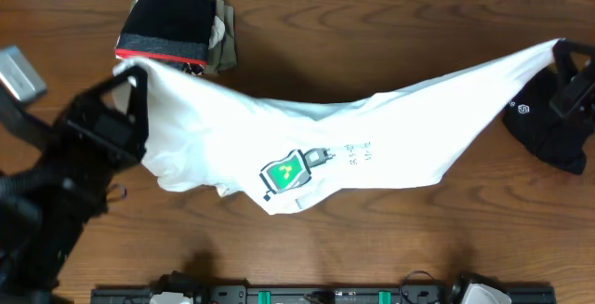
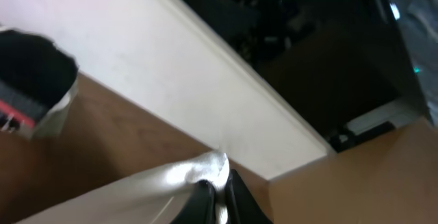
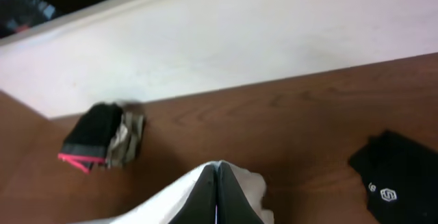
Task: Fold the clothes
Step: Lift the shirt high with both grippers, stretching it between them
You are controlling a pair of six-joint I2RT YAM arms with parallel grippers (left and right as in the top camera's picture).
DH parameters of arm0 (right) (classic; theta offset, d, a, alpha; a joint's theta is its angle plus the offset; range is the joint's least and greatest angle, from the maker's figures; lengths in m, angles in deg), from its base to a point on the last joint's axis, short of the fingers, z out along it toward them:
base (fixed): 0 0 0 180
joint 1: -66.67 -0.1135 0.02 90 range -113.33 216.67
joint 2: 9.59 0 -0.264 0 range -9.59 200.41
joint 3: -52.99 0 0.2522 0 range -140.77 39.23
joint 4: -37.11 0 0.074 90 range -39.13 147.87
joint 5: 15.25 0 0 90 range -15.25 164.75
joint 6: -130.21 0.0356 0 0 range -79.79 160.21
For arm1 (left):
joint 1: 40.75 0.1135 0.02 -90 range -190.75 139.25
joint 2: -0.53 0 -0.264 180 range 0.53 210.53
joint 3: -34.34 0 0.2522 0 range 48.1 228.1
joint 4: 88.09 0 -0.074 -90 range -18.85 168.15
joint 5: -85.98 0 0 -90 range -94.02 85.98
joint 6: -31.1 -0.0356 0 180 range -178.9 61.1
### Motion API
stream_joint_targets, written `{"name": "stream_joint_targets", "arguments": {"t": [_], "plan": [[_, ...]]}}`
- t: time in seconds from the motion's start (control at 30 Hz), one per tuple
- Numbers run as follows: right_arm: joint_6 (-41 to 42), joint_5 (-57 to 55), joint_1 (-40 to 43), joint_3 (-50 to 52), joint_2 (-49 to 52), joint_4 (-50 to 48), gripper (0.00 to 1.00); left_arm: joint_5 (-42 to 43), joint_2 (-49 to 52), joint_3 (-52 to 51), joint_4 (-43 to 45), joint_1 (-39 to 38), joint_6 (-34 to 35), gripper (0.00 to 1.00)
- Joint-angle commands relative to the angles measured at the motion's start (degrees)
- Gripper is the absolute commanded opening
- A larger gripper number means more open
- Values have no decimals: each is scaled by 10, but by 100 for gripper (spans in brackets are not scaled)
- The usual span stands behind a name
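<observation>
The white T-shirt (image 1: 307, 146) hangs stretched across the desk (image 1: 390, 25) like a hammock. One end is pinched at about 10 o'clock by the left fingers (image 2: 200, 207) and the other at about 2 o'clock by the right fingers (image 3: 204, 200). Both pairs are clenched on a bunched edge of thin white cloth, as each wrist view shows. The middle of the shirt sags toward 6 o'clock and hangs in the air above the wood, with its green print (image 1: 286, 174) facing up. A black garment (image 1: 548, 123) with a small white logo lies crumpled at 3 o'clock, just under the right-hand grip. A stack of folded clothes (image 1: 172, 20) sits at 11 o'clock, near the left-hand grip. This looks like the spreading step, with the shirt drawn out but not yet laid flat and no fold made. The next move likely calls for lowering both ends together while keeping the cloth taut, so it settles smooth on open wood. It should clear the stack and the black garment before either grip lets go.
</observation>
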Motion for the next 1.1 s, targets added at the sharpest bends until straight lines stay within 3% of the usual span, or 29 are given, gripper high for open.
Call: {"name": "stream_joint_targets", "arguments": {"t": [0.0,0.4,0.53,0.73,0.9,1.0,1.07], "plan": [[41,-8,9,-16,-1,-17,1,11,15,8,40,-1,-10,6],[78,22,9,-22,49,-74,1,47,114,73,117,-1,3,6],[102,66,9,-22,98,-141,1,47,181,101,181,-1,16,6],[182,199,10,-22,189,-307,1,94,305,114,346,-1,83,6],[267,230,10,-22,259,-450,1,112,409,114,516,0,170,6],[348,264,10,-22,299,-562,1,93,465,114,590,3,241,6],[443,300,16,-22,323,-675,1,91,491,115,625,7,275,6]]}}
